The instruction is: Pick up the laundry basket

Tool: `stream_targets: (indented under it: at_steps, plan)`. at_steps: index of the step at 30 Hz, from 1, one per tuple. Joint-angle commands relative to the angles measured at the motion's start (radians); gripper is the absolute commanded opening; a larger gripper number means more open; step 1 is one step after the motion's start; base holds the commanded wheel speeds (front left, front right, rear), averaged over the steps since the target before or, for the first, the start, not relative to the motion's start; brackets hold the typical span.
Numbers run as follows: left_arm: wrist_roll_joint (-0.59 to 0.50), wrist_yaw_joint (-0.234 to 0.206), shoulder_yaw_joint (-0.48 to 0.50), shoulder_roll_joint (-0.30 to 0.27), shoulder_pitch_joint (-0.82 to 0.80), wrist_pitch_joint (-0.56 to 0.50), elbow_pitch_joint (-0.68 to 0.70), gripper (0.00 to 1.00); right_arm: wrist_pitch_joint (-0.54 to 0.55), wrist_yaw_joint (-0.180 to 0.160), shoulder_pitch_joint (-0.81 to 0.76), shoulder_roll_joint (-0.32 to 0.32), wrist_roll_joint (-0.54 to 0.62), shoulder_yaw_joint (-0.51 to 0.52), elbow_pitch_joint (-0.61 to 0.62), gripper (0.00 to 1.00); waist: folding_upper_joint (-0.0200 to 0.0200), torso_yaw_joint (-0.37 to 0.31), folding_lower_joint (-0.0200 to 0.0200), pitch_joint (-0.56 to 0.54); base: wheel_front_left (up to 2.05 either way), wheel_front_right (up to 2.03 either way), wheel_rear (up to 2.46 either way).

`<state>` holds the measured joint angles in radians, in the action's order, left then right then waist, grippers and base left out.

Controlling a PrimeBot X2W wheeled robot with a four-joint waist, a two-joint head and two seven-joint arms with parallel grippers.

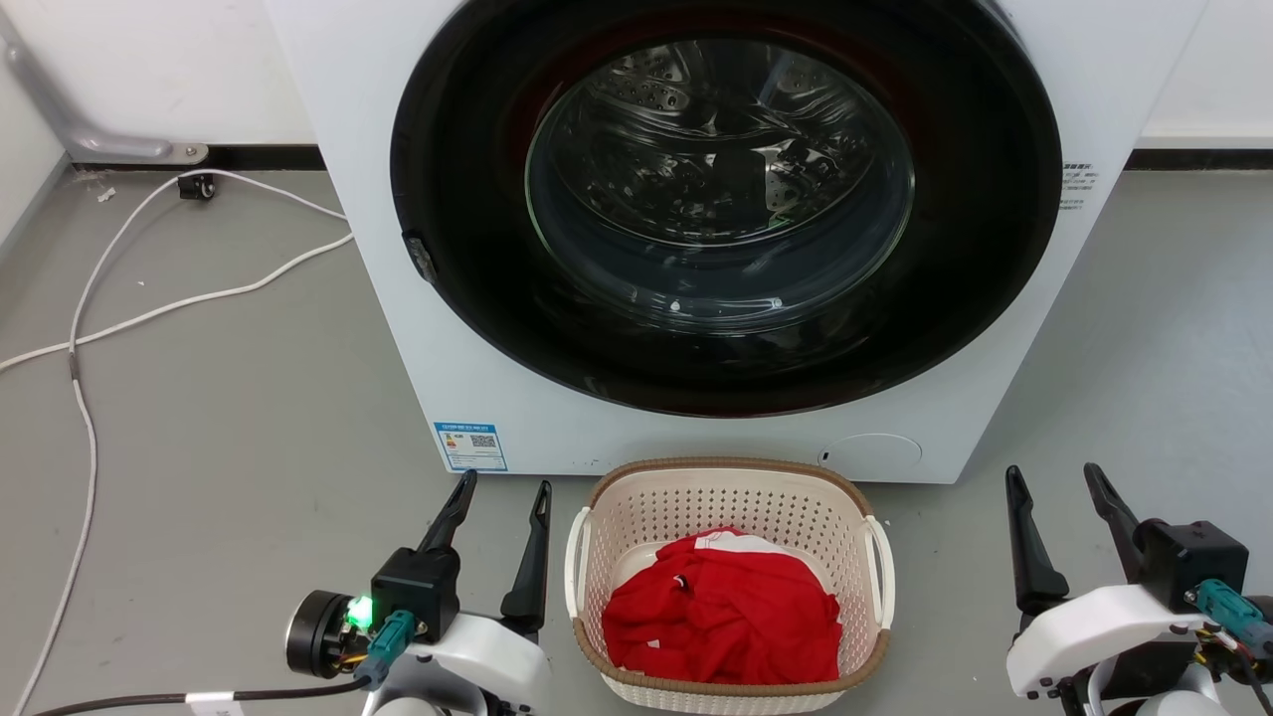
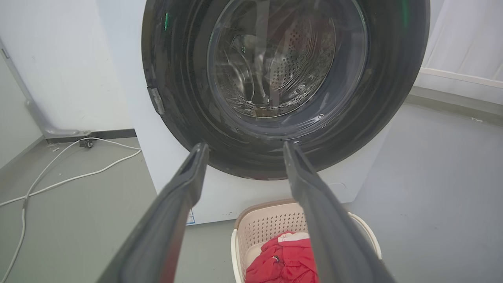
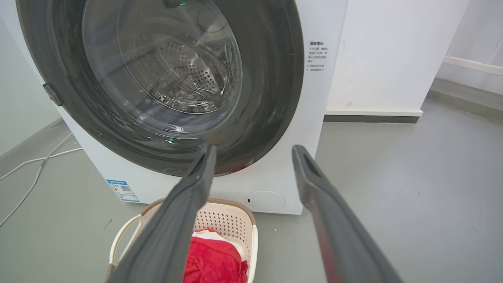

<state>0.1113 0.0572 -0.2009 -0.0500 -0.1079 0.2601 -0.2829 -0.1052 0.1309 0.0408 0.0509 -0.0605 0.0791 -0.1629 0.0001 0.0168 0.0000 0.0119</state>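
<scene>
Fingers (image 1: pixel 530 557) parted, empty, both sides: left gripper (image 1: pixel 504 484) lower left, right gripper (image 1: pixel 1052 470) lower right. Between them, bottom centre: laundry basket (image 1: pixel 716 502) on floor (image 1: pixel 249 447) before washing machine (image 1: pixel 398 328), white handles (image 1: pixel 574 557) facing sideways. Left gripper nearer, just beside a handle.

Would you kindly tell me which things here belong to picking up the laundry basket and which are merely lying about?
For the job: laundry basket, holding red clothing; left gripper and right gripper, jaws apart.
Lying about: washing machine, white cable on the floor.
</scene>
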Motion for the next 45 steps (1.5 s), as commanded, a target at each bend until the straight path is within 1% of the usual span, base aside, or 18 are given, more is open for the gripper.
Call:
stream_targets:
  at_steps: [1,8,17,18,19,23,32,38,45]
  plan:
    - [-0.006,-0.005,-0.001,0.000,-0.009,0.008,-0.003,1.00,-0.005,0.000,0.004,-0.001,0.007,0.000,-0.004,1.00,-0.0001,-0.001,0.0000,-0.001,0.00,0.00,0.00]
    - [-0.001,-0.010,-0.001,0.000,-0.016,0.006,-0.006,1.00,-0.008,0.000,0.008,-0.001,-0.008,0.003,-0.009,1.00,-0.0001,-0.002,0.0000,0.006,0.00,0.00,0.00]
    - [0.007,-0.007,-0.005,0.000,-0.056,0.005,-0.011,1.00,-0.006,0.000,0.031,-0.001,-0.017,0.015,-0.003,1.00,-0.0001,-0.004,0.0000,0.062,0.00,0.00,0.00]
    - [0.008,-0.004,-0.010,0.000,-0.081,0.005,-0.016,1.00,-0.006,0.000,0.046,-0.001,-0.021,0.018,-0.002,1.00,-0.0001,-0.006,0.0000,0.094,0.00,0.00,0.00]
    - [0.008,-0.004,-0.010,0.000,-0.081,0.005,-0.016,1.00,-0.006,0.000,0.046,-0.001,-0.021,0.018,-0.002,1.00,-0.0001,-0.006,0.0000,0.094,0.00,0.00,0.00]
    - [0.009,0.006,-0.014,0.000,-0.149,0.005,-0.046,1.00,-0.008,0.000,0.090,-0.001,-0.028,0.031,-0.014,1.00,-0.0001,-0.009,0.0000,0.171,0.00,0.00,0.00]
    - [0.015,0.039,-0.009,-0.003,-0.319,0.005,-0.187,1.00,-0.024,0.000,0.218,-0.001,-0.029,0.052,-0.103,1.00,-0.0001,-0.023,0.0000,0.363,0.00,0.00,0.00]
    - [0.029,0.055,-0.008,-0.015,-0.425,0.005,-0.319,1.00,-0.041,0.000,0.311,-0.001,-0.039,0.052,-0.212,1.00,-0.0001,-0.033,0.0000,0.479,0.00,0.00,0.00]
    - [0.074,0.070,-0.018,-0.037,-0.561,0.004,-0.522,1.00,-0.059,0.000,0.437,-0.001,-0.049,0.026,-0.379,1.00,-0.0001,-0.053,0.0000,0.602,0.00,0.00,0.00]
